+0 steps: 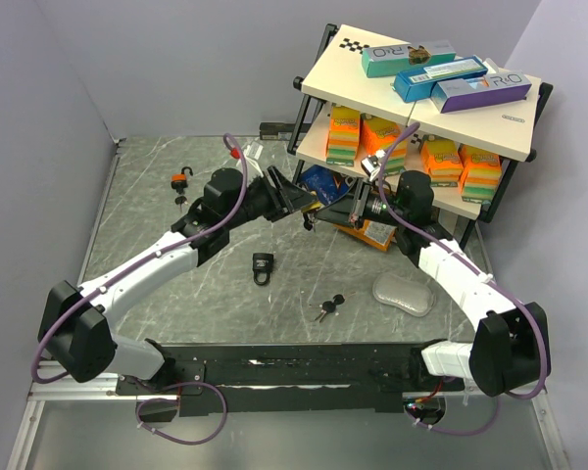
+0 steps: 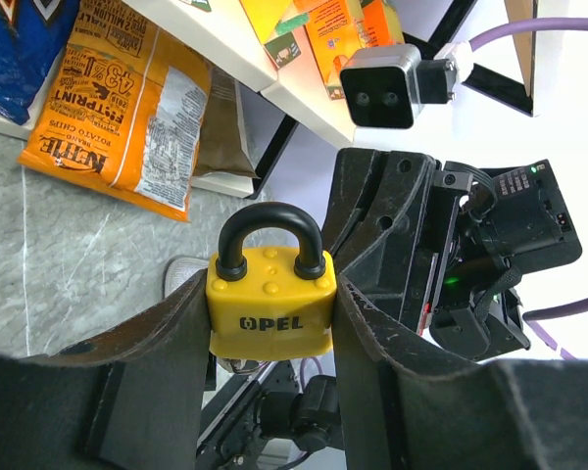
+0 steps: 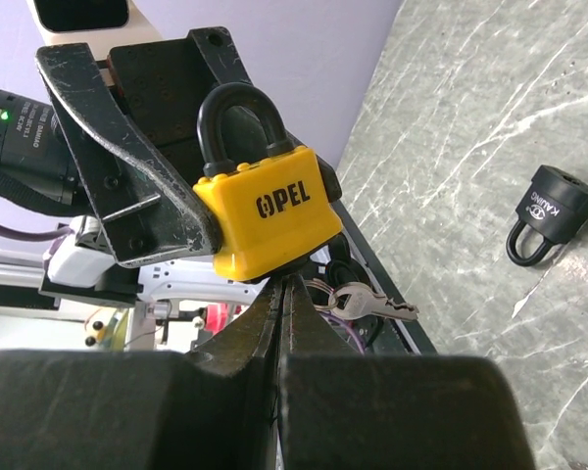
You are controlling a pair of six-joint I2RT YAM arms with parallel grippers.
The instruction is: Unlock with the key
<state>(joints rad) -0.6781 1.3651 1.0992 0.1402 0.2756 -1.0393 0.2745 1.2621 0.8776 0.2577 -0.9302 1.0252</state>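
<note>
I think the right gripper (image 3: 279, 299), fully closed with its tips against the underside of the yellow padlock (image 3: 265, 220), should twist slowly about the key's axis. Any held key is hidden, and a spare key (image 3: 372, 305) dangles beside the tips. The left gripper (image 2: 271, 318), half open, clamps the padlock's body, shackle closed above.

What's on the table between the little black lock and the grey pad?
A small bunch of black-headed keys lies between the black lock and the grey pad. The top view shows it.
</note>
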